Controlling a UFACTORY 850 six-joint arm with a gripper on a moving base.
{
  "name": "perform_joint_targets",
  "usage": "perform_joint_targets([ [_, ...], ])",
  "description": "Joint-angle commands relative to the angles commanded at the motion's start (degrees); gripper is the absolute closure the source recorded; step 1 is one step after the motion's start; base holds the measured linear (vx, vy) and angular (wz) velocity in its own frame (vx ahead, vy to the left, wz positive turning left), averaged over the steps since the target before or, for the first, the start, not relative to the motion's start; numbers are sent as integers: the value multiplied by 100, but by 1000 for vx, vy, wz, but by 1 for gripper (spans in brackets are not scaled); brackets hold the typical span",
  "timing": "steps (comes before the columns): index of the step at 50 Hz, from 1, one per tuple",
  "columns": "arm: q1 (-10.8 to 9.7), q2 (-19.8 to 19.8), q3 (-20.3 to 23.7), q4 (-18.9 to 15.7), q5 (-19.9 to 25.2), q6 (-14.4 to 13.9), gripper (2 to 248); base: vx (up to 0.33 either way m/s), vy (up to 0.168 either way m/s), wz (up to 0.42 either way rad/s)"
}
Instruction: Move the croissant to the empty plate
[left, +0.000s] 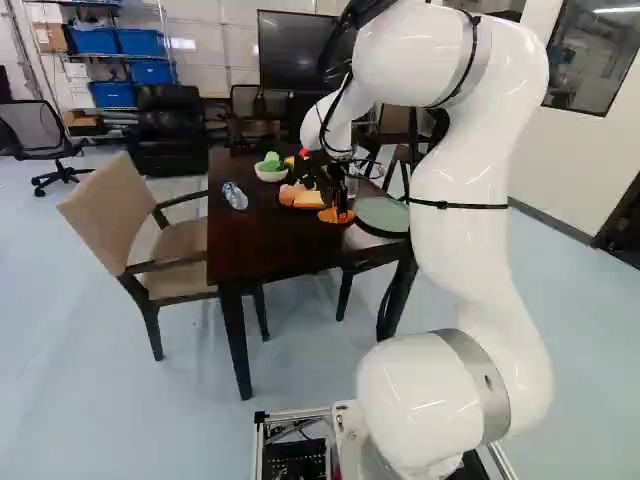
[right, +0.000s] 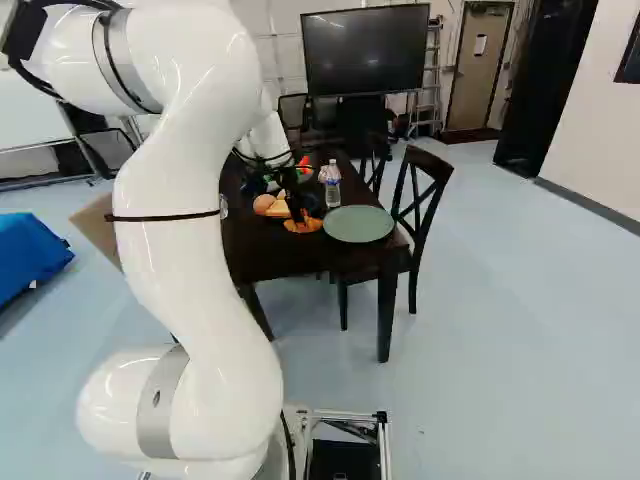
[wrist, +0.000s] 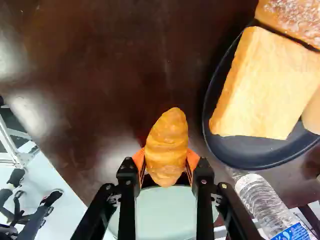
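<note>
The black gripper (wrist: 167, 161) is squeezing the croissant (wrist: 168, 142), with one orange pad (wrist: 139, 159) pressing on each long side. The croissant is pointing one tip toward the green plate (right: 360, 224), which is waiting with no food on it. It is sitting just beside the black plate (wrist: 235, 154), where the bread slice (wrist: 255, 87) is lying. I am not able to tell if the croissant is touching the table (right: 270, 258) or hanging a tiny bit above it.

The croissant is looking light and puffy, so I am guessing it is needing only a small squeeze. Its skin is shining and its sides are curving, so it may be slipping if the pads are pinching too little. If it is real, a hard pinch may be making dents or crumbs; if it is a toy, it may be springing back. The pads are holding across its narrow way, which is seeming smart, but a bit nearer the tip by the green plate than the fat middle. So the longer end may be dipping during a lift.
</note>
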Motion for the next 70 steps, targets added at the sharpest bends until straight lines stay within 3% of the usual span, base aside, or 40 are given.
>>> perform_joint_targets([
  [14, 0, 29, 9, 0, 0, 0, 135, 0, 0, 0],
  [37, -36, 403, 107, 0, 0, 0, 135, 0, 0, 0],
  [70, -631, 1088, 385, 0, 0, 0, 135, 0, 0, 0],
])
